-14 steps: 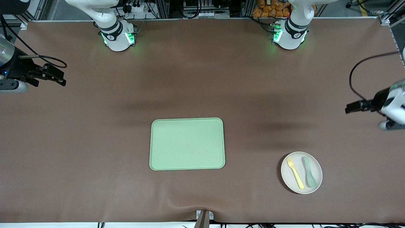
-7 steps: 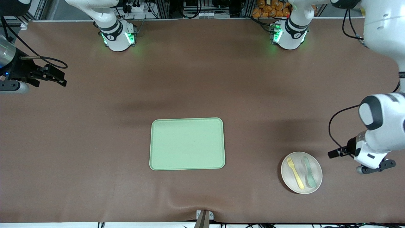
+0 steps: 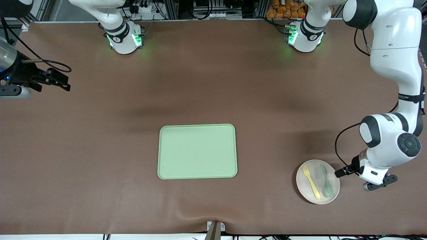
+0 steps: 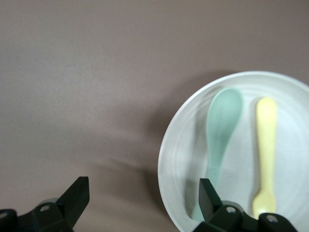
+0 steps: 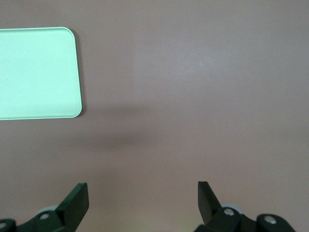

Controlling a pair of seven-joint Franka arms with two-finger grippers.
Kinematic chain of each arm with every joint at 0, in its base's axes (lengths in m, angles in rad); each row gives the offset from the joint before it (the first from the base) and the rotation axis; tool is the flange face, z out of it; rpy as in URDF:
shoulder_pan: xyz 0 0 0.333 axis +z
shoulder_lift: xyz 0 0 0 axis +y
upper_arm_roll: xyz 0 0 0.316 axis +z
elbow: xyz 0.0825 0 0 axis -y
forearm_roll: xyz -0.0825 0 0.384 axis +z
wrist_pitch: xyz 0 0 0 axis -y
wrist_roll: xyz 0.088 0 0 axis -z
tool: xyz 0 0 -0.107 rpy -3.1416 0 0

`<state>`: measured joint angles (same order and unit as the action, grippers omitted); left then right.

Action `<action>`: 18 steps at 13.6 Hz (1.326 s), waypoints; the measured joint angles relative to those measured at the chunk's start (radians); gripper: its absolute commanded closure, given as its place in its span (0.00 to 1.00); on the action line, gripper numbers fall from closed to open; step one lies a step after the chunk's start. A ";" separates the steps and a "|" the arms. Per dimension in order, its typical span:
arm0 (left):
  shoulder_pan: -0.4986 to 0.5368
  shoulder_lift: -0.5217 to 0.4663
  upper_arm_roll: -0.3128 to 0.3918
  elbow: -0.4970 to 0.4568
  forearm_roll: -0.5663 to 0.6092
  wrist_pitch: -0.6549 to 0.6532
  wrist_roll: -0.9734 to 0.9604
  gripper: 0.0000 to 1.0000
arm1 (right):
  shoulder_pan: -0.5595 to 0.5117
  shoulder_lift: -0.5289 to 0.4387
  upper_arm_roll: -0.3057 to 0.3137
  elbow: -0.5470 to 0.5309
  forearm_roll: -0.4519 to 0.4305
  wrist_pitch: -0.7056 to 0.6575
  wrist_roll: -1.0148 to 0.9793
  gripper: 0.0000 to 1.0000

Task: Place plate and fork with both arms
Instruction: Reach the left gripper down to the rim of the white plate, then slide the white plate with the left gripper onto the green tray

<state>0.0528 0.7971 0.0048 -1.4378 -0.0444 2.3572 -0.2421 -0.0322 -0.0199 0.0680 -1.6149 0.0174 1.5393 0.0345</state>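
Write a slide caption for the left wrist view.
Open left gripper above the plate edge; fork and spoon lie on it.

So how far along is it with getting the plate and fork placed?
Nothing is placed yet. The plate sits on the table toward the left arm's end, with the fork and a green spoon lying on it, and the tray holds nothing. In hand: the left gripper, open, hangs over the plate's rim. The right gripper waits open over bare table. Grasping, carrying and setting down remain.
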 measured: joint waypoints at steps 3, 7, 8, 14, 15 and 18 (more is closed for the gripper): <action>-0.001 0.028 0.000 0.001 0.000 0.000 0.000 0.00 | 0.000 0.000 0.000 0.000 0.000 0.000 0.000 0.00; -0.001 0.040 -0.001 0.002 0.000 0.000 0.000 0.31 | 0.000 0.000 0.000 0.000 0.000 0.000 0.000 0.00; -0.001 0.042 -0.001 0.002 0.000 0.000 0.000 0.59 | 0.000 0.000 0.000 0.000 0.000 0.000 0.000 0.00; -0.015 0.052 -0.006 0.003 -0.001 0.007 0.000 1.00 | 0.000 0.000 0.000 -0.001 0.000 0.000 0.000 0.00; -0.016 0.052 -0.006 0.008 -0.003 0.015 0.000 1.00 | 0.000 0.000 0.000 -0.001 0.000 0.000 0.000 0.00; -0.011 0.044 -0.027 0.027 -0.006 0.015 -0.003 1.00 | 0.000 0.000 0.000 -0.001 0.000 0.003 0.000 0.00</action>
<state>0.0415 0.8407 -0.0219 -1.4106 -0.0505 2.3723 -0.2448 -0.0321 -0.0198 0.0682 -1.6155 0.0177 1.5418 0.0345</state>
